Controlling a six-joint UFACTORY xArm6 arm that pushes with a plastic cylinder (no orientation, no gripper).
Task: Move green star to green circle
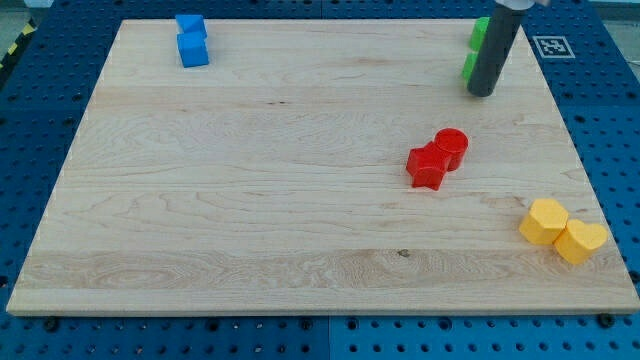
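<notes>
Up at the view's top right, my tip (482, 93) hides most of 2 green blocks (479, 30); no claw here, can't tell if they're touching yet.

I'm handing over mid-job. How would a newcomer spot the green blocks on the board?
Start at the wooden board's corner at the view's top right. The dark rod stands there, my tip on the board. The two green blocks peek out at the rod's left edge, mostly hidden behind it, the only green pieces, shapes unclear.
</notes>
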